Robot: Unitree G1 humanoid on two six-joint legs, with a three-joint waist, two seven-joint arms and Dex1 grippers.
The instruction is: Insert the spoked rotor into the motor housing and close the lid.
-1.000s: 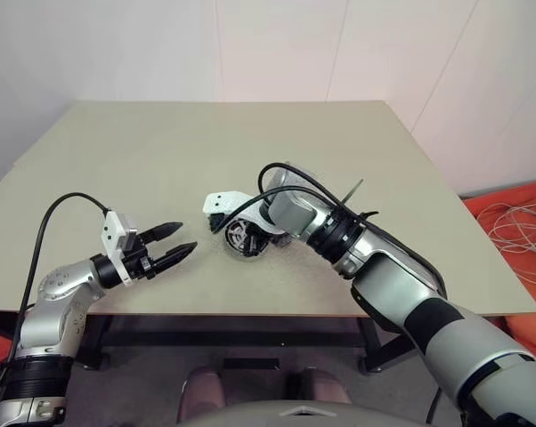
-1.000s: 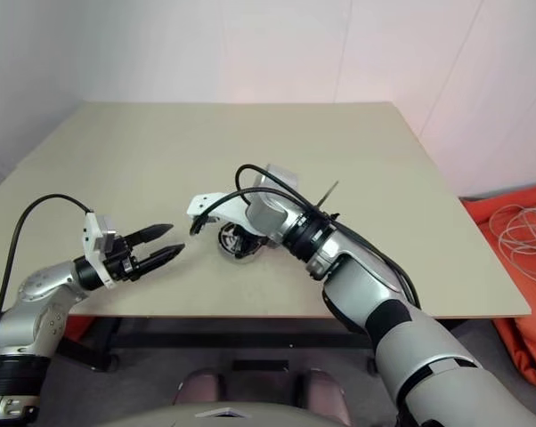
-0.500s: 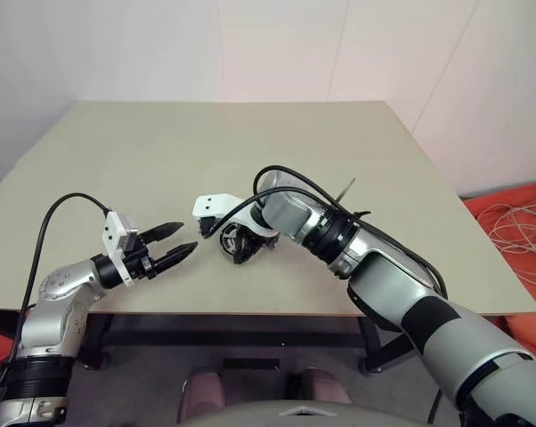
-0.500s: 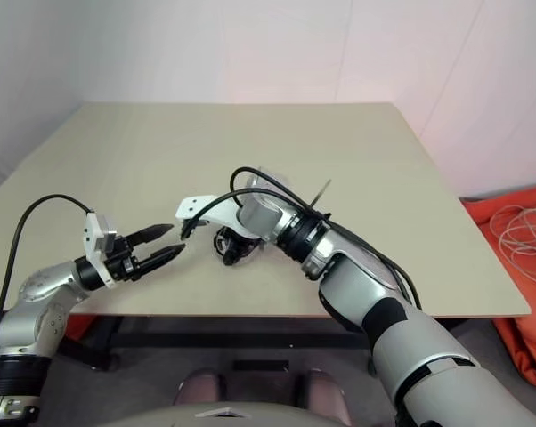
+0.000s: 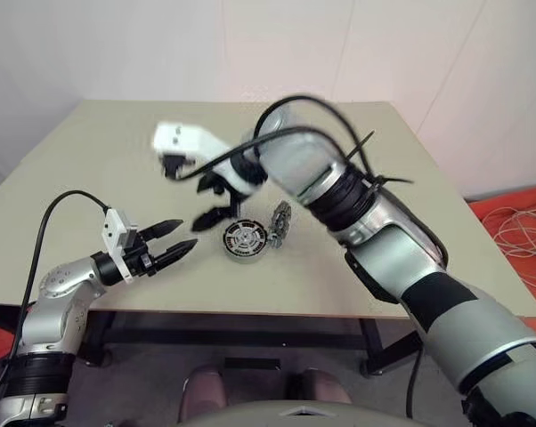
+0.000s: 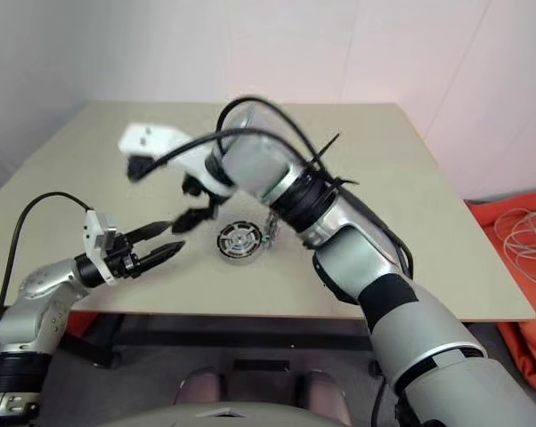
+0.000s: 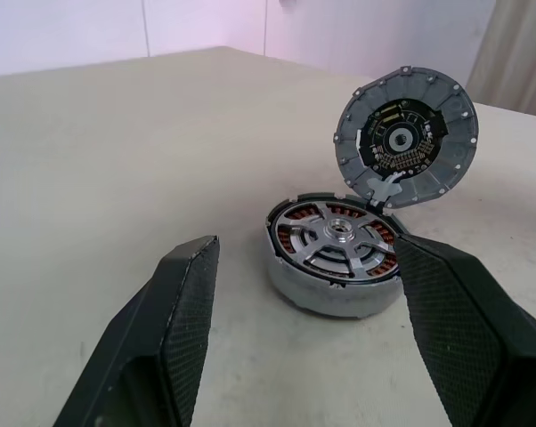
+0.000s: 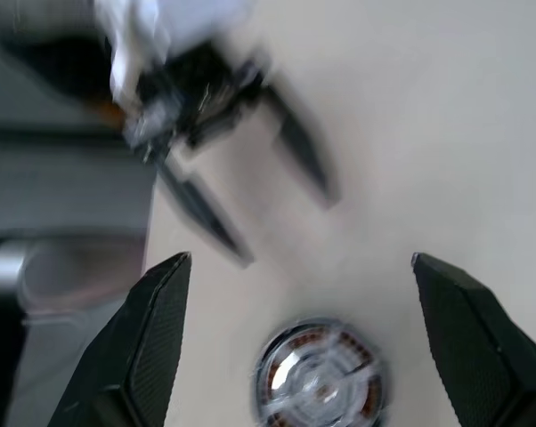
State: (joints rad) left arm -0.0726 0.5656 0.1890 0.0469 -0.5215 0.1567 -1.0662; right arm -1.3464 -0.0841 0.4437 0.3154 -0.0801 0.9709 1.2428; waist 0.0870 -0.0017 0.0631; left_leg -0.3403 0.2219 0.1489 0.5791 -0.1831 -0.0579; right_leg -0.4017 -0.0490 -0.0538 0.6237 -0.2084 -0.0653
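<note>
With the spoked rotor (image 7: 339, 242) seated in the motor housing (image 7: 314, 289), the right gripper (image 5: 211, 203) hangs spread wide, empty; lid (image 7: 404, 136) stands propped open, awaiting closing.

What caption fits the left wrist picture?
Open left gripper faces the motor housing, spoked rotor inside, lid standing open.

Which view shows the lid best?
The left wrist view: the lid stands up open beside the housing, inner face toward the camera. Both eye views show it small and edge-on.
</note>
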